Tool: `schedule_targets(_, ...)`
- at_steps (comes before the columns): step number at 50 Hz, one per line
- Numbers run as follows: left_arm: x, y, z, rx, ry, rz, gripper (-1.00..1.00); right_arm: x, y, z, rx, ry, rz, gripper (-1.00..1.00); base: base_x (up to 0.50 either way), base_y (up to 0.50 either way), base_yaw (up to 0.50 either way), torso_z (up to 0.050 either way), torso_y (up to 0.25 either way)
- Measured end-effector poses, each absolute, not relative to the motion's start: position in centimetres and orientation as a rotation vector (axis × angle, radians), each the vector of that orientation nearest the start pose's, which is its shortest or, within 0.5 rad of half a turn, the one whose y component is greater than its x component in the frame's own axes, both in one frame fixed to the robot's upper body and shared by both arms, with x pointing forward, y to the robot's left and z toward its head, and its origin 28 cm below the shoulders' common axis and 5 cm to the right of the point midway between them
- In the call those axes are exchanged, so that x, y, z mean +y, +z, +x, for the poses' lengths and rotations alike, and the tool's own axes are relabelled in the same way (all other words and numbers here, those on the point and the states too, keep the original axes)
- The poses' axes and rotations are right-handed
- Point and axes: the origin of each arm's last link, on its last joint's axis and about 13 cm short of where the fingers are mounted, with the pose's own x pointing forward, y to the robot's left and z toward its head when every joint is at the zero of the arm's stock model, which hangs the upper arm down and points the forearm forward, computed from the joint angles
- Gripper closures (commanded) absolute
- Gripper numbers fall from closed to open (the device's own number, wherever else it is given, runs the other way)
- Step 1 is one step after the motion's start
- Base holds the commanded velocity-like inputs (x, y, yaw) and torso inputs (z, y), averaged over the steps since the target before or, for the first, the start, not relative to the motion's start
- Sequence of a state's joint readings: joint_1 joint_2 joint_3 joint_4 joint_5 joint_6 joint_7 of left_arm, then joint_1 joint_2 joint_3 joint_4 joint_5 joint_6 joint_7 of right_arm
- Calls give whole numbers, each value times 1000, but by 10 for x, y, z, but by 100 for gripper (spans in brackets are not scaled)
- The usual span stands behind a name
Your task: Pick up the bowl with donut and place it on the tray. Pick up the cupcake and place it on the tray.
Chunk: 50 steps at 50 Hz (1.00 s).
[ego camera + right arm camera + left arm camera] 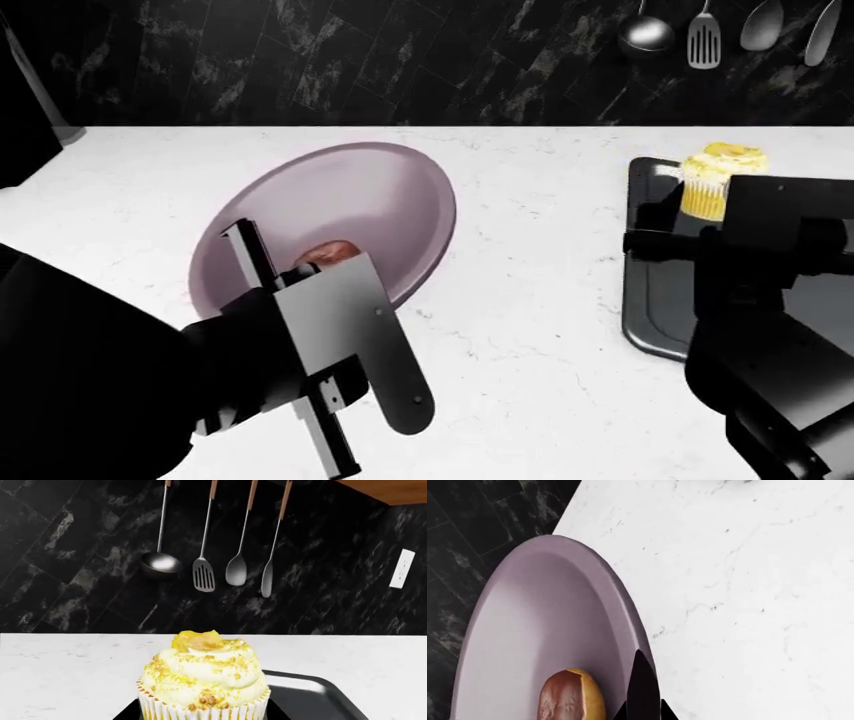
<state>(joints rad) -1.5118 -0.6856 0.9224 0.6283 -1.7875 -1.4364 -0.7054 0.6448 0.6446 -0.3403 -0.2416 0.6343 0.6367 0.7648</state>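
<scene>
Bowl (360,200) on white marble counter (534,330), black tiled wall (400,60), hanging utensils (213,565)

Left gripper (287,270) extended forward and tilted, one dark finger (642,690) in wrist view. Right gripper (694,215) raised, arm bent at right. Jaw states unclear.

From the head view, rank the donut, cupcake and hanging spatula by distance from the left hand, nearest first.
1. donut: in the bowl, just beyond the left hand.
2. cupcake: far across the counter, at the right arm by the tray.
3. spatula: on the back wall, upper right.
</scene>
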Motion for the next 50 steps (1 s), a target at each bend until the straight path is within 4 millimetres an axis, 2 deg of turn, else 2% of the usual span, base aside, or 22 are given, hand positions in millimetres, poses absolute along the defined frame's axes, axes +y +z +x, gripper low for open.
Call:
schedule_targets(23,204,277,200,315,-712,894,100,-170,175,287,-66,-426,-200,100,0,0,0,0,1)
schedule_targets(24,204,277,200,315,-712,893,100,-170,175,287,-65,-426,-200,-100,0,0,0,0,0)
schedule_targets(50,204,276,202,314,-712,890,100,-171,179,286,-86,-418,-217,-100,0,0,0,0,1)
